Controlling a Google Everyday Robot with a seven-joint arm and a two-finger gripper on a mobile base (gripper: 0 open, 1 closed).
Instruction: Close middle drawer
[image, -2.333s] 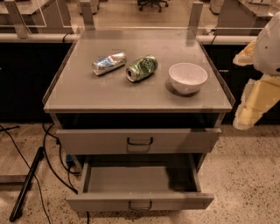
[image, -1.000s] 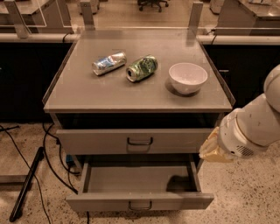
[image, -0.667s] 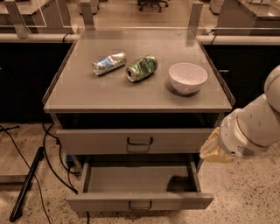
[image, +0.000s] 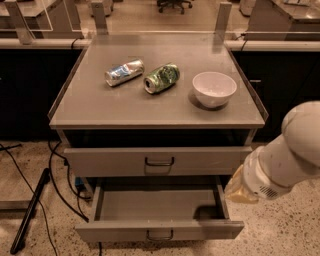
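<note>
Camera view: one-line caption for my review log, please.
Middle drawer pulled open, claw beside its right front corner; silver can, green can and white bowl on the cabinet top.

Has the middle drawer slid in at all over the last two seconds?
No. The middle drawer stands as far out from the top drawer as before; the gripper has come down beside its right wall.
</note>
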